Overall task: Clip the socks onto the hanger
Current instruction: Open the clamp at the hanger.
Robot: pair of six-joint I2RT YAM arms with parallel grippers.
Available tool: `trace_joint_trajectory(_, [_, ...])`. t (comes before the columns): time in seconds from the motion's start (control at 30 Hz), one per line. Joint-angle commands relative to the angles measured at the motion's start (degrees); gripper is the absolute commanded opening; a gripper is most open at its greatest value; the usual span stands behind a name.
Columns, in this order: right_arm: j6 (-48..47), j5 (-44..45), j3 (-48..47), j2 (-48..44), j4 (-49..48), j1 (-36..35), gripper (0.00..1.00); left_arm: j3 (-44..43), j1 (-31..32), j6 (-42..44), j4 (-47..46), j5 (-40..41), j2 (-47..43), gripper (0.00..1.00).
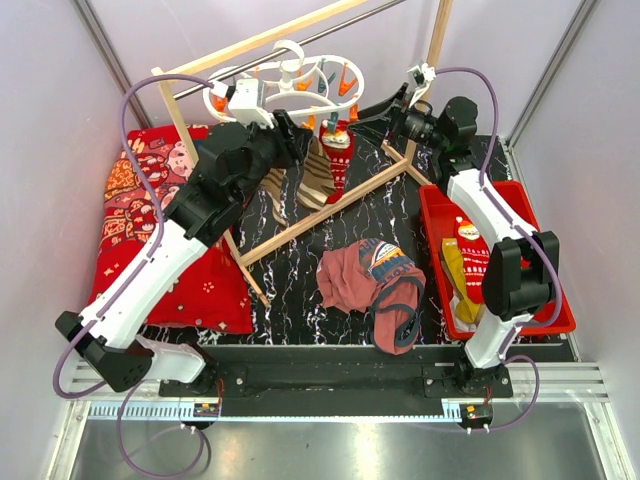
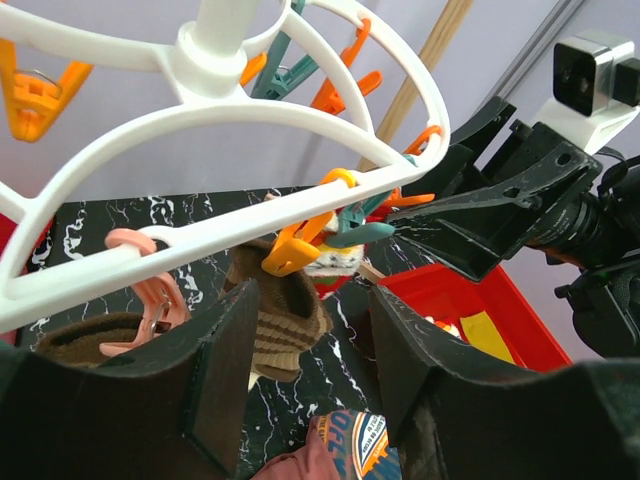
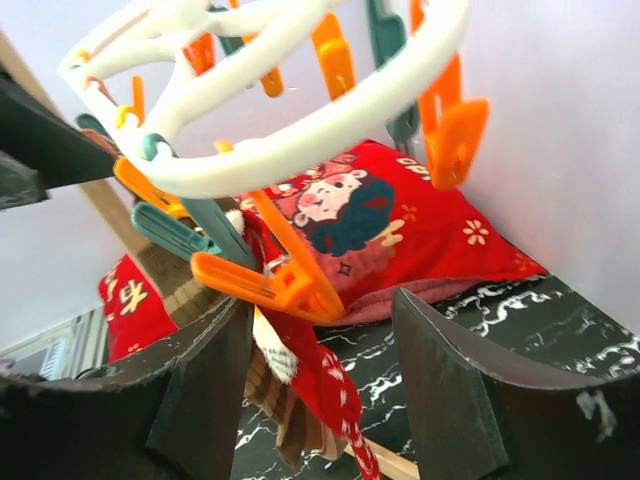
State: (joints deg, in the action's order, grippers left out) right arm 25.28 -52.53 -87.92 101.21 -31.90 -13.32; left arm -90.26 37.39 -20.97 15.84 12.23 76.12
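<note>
Top external view: my left pincer [image 1: 288, 125] sits half-open and empty beneath the white sock hanger [image 1: 290, 72], where a brown striped sock [image 1: 318, 180] and a red patterned sock [image 1: 338, 150] hang. My right pincer [image 1: 405, 108] gapes at the hanger's right rim, gripping nothing; a yellow sock [image 1: 452, 262] lies in the red tray [image 1: 550, 325].
</note>
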Motion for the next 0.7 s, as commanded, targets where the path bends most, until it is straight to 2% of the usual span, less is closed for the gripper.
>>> trace_joint_trajectory(0.0, [4.25,-4.59,-3.92,1.27,-6.76,0.23,0.65,0.17,-0.30,0.67,-1.42,0.60,-2.29,0.51])
trace_joint_trajectory(0.2, [5.57,-6.00,-4.98,2.59,-7.74,0.05,0.61,0.26,-0.30,0.41,-1.07,0.43,-2.73,0.51])
trace_joint_trajectory(0.3, [6.36,-6.62,-4.63,2.33,-8.53,0.05,0.56,0.17,-0.30,0.06,-1.16,-0.19,-2.73,0.51])
trace_joint_trajectory(0.47, [5.66,-5.74,-0.43,-0.91,-8.79,-0.21,0.39,-0.27,-0.30,-0.65,-0.98,-2.12,-3.08,0.51])
trace_joint_trajectory(0.67, [1.98,-2.14,4.94,-6.97,-6.78,-0.74,0.29,-0.97,-0.30,-1.70,-0.98,-6.15,-3.69,0.51])
